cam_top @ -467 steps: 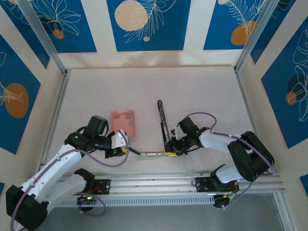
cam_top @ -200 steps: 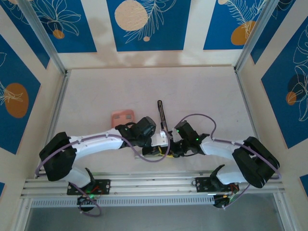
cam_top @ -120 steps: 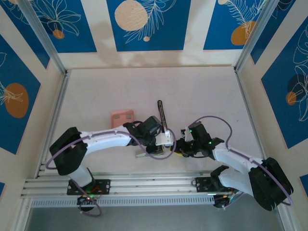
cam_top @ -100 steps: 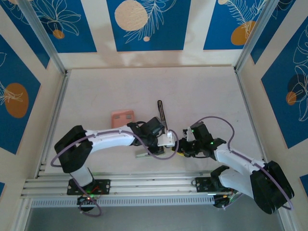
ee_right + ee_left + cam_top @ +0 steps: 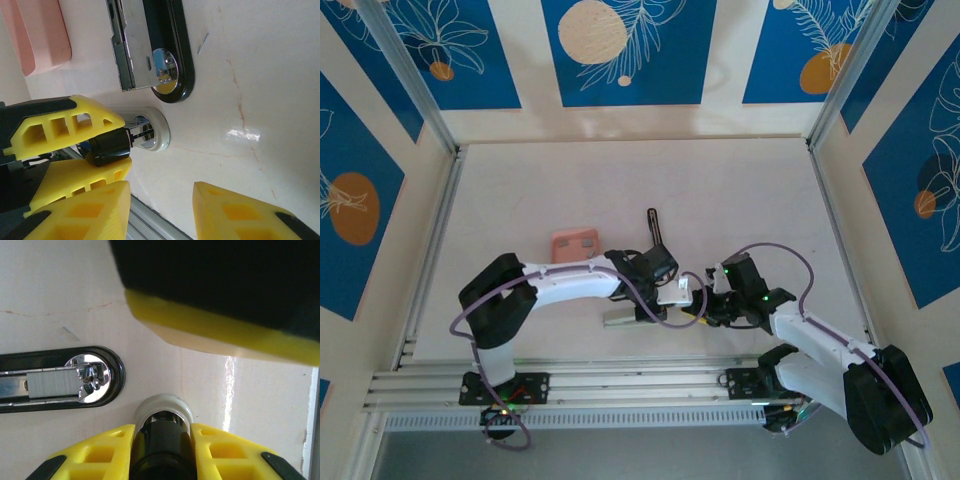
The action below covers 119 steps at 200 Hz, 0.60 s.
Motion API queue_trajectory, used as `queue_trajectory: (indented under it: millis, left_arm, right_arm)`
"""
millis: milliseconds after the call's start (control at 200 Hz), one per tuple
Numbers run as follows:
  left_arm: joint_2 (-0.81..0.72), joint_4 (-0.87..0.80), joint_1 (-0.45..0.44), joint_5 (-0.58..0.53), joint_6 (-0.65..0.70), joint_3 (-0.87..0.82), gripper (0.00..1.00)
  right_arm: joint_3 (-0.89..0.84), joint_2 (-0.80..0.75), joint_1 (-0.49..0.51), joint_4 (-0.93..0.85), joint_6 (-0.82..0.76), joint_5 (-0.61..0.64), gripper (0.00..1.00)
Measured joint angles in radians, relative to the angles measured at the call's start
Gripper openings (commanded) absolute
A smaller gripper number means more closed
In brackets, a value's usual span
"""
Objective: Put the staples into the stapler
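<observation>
Two small slim staplers, a black one opened out and a pale grey one with a black top, lie near the middle of the pale worktop, toward the near edge. The black one points to the far edge, the pale grey one lies along the near edge. Salmon-pink rounded rectangular tray sits just left of them, apart from them.

Left gripper reaches across to the pale grey stapler's right side. In the left wrist view its yellow fingers are clamped on a black cylindrical piece with a pale ringed end, part of the pale grey stapler; the ringed end touches the worktop. Beside it is the rounded black stapler end, and a dark grey ribbed strip of staples sits in its silver channel.

Right gripper is just beside the left one, low over the worktop. Its fingers are partly open with nothing between them. The right wrist view has the black stapler end, the clamped piece and the tray corner.
</observation>
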Motion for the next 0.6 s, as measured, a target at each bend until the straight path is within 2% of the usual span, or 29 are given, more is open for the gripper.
queue_trajectory:
  millis: [595]
  left_arm:
    - [0.036, -0.039, -0.014, -0.04, -0.027, 0.038, 0.07]
  right_arm:
    - [-0.018, -0.01, -0.025, -0.015, -0.019, -0.01, 0.38]
